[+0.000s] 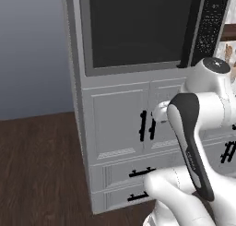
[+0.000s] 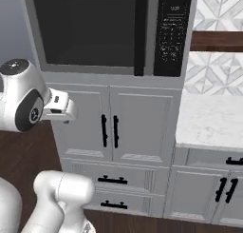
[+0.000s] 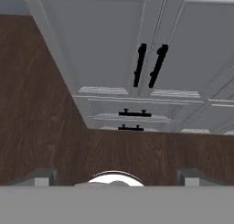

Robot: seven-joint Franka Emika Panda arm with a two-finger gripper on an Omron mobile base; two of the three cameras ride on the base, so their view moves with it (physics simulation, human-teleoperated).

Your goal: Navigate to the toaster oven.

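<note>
The toaster oven is out of view. My arm is folded in front of a tall grey cabinet, with the hand pointing down at the floor. In the hand view my gripper (image 3: 116, 177) is open. Its two fingertips (image 3: 42, 176) stand far apart over dark wood floor (image 3: 45, 127), and nothing is between them.
A large built-in microwave (image 2: 85, 32) with dark glass fills the top of the tall cabinet (image 1: 120, 123). Under it are double doors with black handles (image 2: 109, 131) and two drawers (image 2: 112, 180). A marble counter (image 2: 209, 118) lies to the right, and open floor (image 1: 41, 165) to the left.
</note>
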